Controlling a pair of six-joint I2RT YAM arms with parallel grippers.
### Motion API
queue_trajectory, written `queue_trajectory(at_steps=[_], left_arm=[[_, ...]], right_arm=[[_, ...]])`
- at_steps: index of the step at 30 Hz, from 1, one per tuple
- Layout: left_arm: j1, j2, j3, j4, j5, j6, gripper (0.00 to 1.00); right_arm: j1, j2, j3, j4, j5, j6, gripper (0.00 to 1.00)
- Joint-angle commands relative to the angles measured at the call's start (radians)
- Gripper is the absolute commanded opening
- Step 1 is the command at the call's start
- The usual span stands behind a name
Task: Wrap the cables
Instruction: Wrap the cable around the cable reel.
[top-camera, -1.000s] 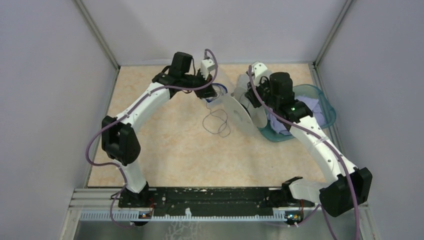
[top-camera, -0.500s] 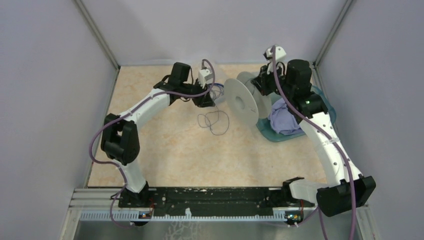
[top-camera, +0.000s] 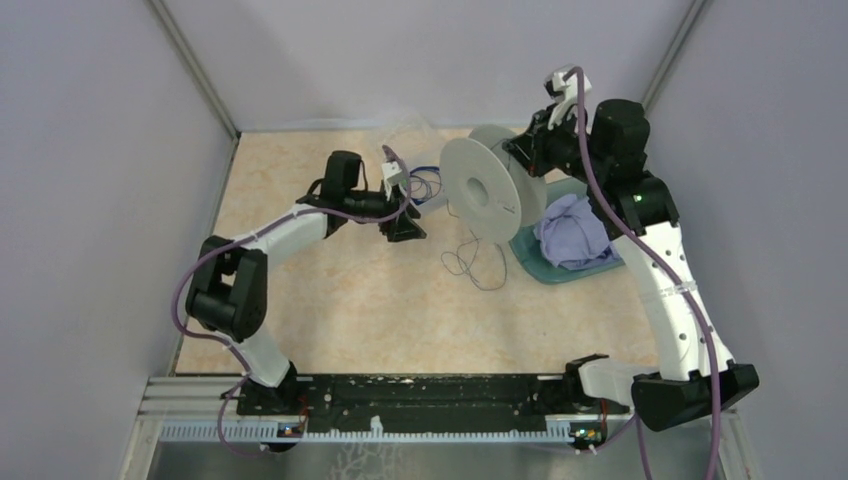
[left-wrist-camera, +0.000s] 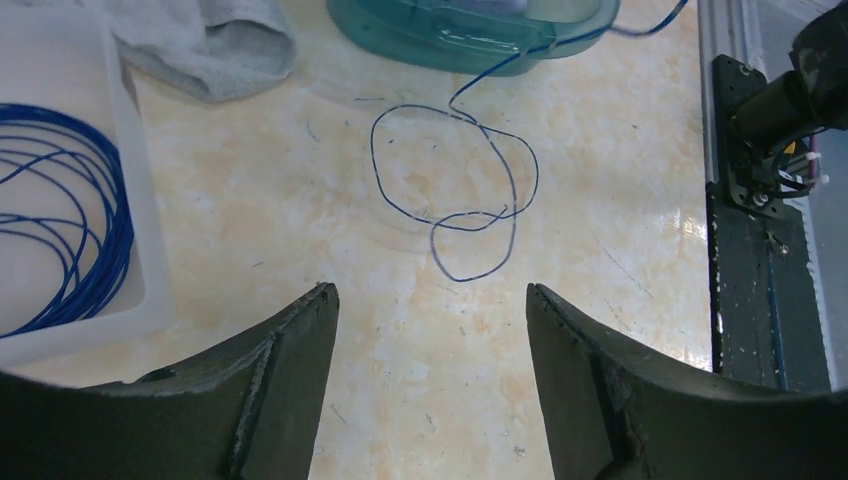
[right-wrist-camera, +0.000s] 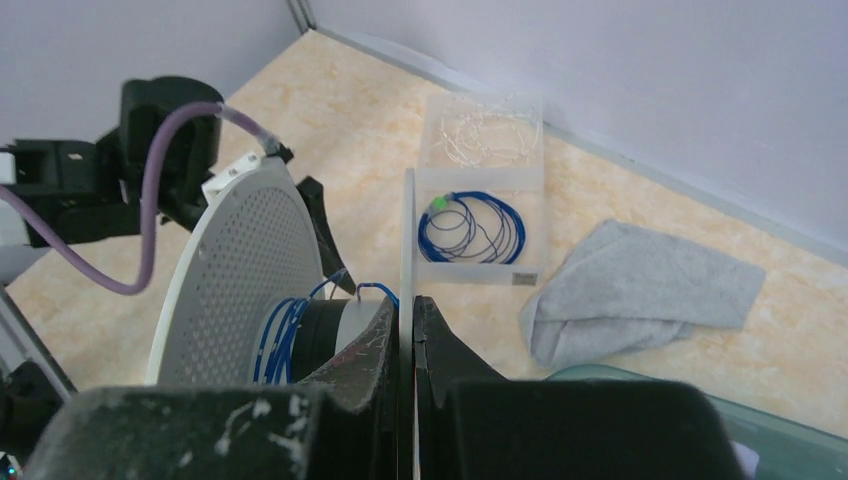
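Pinching one thin flange of the pale grey plastic spool (top-camera: 478, 190), right gripper (right-wrist-camera: 408, 312) closed tight on it, left gripper (left-wrist-camera: 430, 300) spread wide with nothing between its fingers, very thin blue cable (left-wrist-camera: 455, 190) lying in loose loops on the beige marbled counter (left-wrist-camera: 300, 200) just beneath, near the teal plastic basin (left-wrist-camera: 470, 40), a few turns already around the spool's core.
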Motion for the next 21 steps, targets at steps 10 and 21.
queue_trajectory(at_steps=[10, 21], left_arm=[[-0.050, 0.073, -0.025, 0.460, 0.232, -0.165, 0.88], [-0.178, 0.177, -0.037, 0.801, 0.192, -0.480, 0.92]], right_arm=[[-0.004, 0.023, 0.251, 0.013, -0.117, 0.109, 0.00], [-0.004, 0.031, 0.263, 0.013, -0.137, 0.127, 0.00]])
